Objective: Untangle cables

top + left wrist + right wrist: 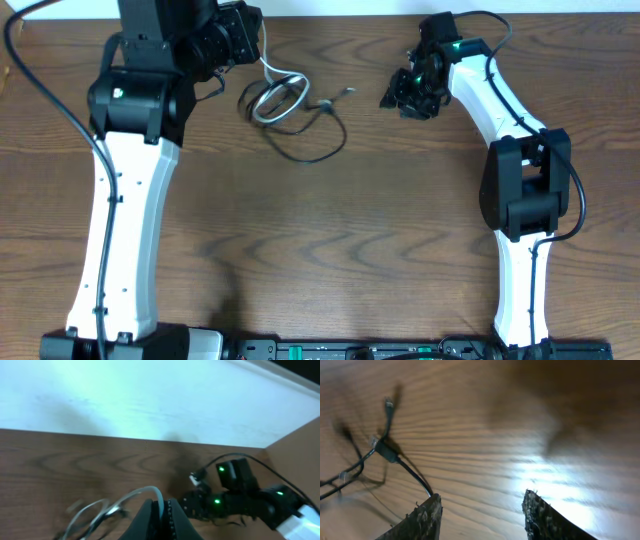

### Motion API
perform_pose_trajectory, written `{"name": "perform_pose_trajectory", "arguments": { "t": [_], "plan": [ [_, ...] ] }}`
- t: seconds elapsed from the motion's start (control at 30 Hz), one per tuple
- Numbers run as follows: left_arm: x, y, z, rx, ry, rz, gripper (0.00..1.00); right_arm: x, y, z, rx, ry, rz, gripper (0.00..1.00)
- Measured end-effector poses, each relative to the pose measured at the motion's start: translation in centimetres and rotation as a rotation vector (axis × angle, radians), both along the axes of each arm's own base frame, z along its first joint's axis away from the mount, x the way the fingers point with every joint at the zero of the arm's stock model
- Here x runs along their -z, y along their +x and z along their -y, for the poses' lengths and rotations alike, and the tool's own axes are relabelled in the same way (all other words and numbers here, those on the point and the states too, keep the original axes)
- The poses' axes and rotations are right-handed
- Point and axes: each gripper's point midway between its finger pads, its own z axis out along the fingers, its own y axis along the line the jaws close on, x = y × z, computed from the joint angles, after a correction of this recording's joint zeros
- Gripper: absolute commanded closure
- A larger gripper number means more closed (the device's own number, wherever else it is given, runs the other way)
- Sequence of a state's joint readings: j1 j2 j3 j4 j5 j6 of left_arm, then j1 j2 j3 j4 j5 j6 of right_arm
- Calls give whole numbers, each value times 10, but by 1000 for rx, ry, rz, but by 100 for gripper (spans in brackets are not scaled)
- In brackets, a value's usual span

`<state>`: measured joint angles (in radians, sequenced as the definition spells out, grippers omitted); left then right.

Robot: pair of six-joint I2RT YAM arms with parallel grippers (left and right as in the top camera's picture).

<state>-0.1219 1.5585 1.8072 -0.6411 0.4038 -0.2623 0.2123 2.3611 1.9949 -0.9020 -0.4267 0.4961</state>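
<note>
Wood-grain bench (380, 200), with both arms reaching toward the far edge. The left end effector (161, 506) is clamped shut and looks like it's pinching the white cable (275, 98), which runs from its tip down into a small coil on the bench between the arms. The right end effector (482, 502) hangs partly open over bare wood just right of the pile, nothing between its fingers. The black cable (318, 140) loops through the white coil, so they're not apart yet. I'd call this mid-separation. Next the right one needs to drop onto the black cable near its plug (385, 449), close, and drag it off to the right.
</note>
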Motion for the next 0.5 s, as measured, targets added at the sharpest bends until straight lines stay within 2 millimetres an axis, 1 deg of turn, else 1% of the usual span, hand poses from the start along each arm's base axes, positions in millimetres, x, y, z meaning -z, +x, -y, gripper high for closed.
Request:
{"name": "perform_pose_trajectory", "arguments": {
  "t": [0.07, 0.13, 0.3, 0.37, 0.5],
  "plan": [
    [-3, -5, 6, 23, -8, 2, 93, -8, 6, -12, -73, 61, 59, 47],
    [-3, -8, 14, 53, -17, -2, 93, -17, 6, -26, -166, 136, 114, 46],
    [0, -16, 40, 154, -27, -10, 93, -40, -9, -56, -382, 310, 203, 44],
    [1, -21, 54, 235, -19, 6, 93, -46, -14, -64, -429, 351, 224, 44],
    [3, -30, 73, 376, 6, 44, 93, -60, -21, -74, -493, 405, 264, 41]
  ]
}}
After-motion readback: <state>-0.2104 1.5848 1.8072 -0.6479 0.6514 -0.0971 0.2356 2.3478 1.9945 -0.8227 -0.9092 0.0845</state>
